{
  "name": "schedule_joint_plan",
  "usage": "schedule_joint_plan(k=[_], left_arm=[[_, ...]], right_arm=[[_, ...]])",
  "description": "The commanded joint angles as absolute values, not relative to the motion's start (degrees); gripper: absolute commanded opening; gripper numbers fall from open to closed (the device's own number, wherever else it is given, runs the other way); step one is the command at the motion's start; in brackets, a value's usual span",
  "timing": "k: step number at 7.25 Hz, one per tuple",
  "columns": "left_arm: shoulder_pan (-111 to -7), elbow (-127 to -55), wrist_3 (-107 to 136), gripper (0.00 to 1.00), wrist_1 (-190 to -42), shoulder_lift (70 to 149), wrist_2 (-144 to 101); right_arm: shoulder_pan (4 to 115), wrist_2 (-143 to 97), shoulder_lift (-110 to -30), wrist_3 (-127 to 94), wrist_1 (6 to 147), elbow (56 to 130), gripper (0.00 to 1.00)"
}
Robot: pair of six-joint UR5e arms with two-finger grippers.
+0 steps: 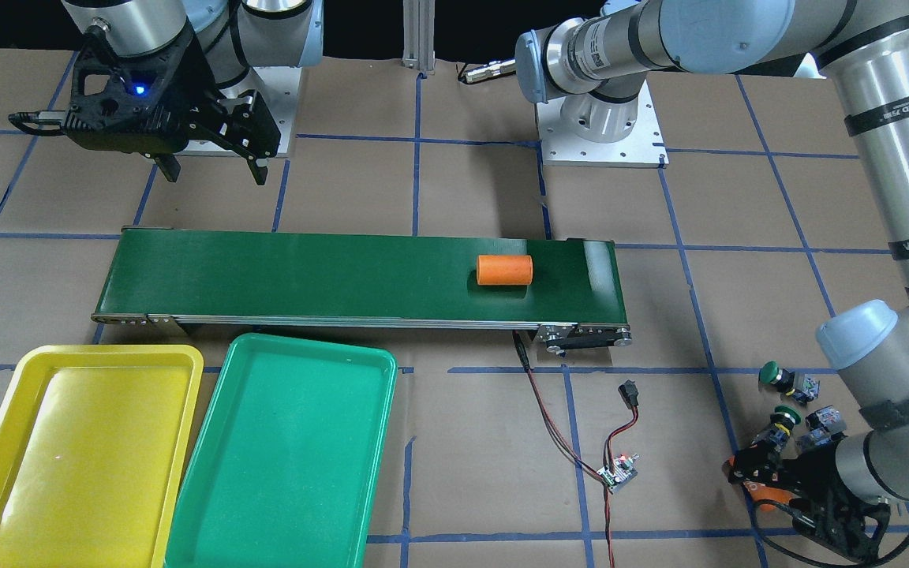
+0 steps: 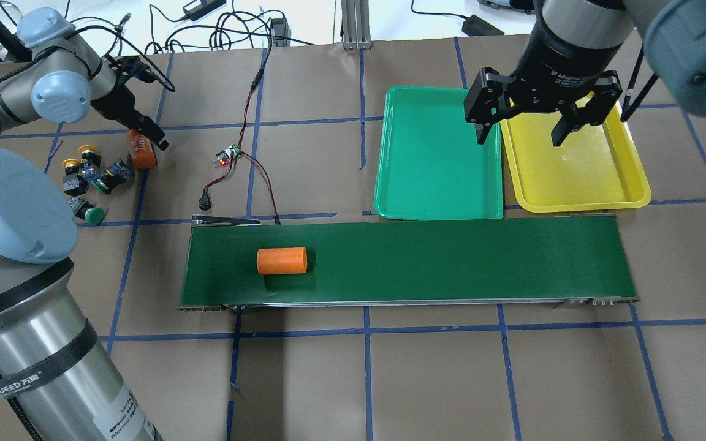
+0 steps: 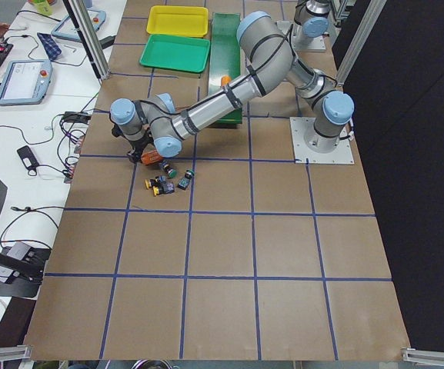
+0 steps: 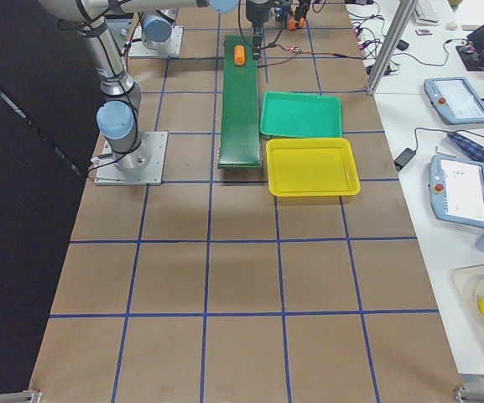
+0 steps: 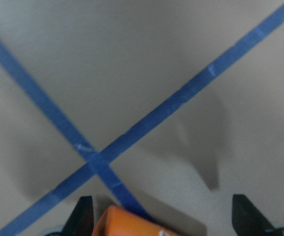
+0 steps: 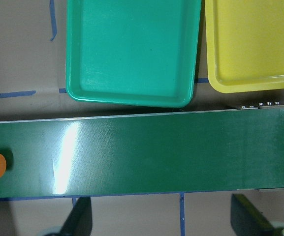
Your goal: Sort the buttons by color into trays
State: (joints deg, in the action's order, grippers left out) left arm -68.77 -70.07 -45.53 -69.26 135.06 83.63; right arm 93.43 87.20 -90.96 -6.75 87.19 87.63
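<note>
Overhead exterior view: buttons (image 2: 108, 179) in a little bunch just beside the wide-open left gripper (image 5: 164, 217), on its side nearer the robot, orange cylinder (image 2: 143, 153) between its fingers (image 5: 85, 219), wide-open right gripper (image 2: 518, 139) far off above the trays (image 2: 432, 159).

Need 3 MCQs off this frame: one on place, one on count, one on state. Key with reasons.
1. Where are the buttons?
A) in the green tray
B) on the conveyor belt
C) on the table near the left gripper

2. How many buttons have green caps?
A) one
B) two
C) four

3. What state is the right gripper in?
A) open, holding nothing
B) shut on a button
C) shut on an orange cylinder

Key:
1 C: all four lie on the table by that gripper; the green tray and the yellow tray hold nothing.
2 B: two caps are green, two yellow.
3 A: its fingers stand apart with nothing between them.
</note>
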Motion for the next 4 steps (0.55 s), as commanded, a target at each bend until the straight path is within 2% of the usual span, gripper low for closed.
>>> schedule_joint_plan(k=[1,3,4], left_arm=[[-67.68,-70.92,-32.76,1.0,-70.05,134.56,82.89],[-67.68,-71.1,-24.38,1.0,-69.61,135.17,83.05],[-67.68,-71.19,-22.43,0.96,-69.26,135.78,83.32]], right_arm=[[93.43,87.19,-90.88,-6.77,87.19,87.63,1.0],[93.43,87.19,-90.97,-6.77,87.19,87.63,1.0],[93.43,87.19,-90.97,-6.77,87.19,87.63,1.0]])
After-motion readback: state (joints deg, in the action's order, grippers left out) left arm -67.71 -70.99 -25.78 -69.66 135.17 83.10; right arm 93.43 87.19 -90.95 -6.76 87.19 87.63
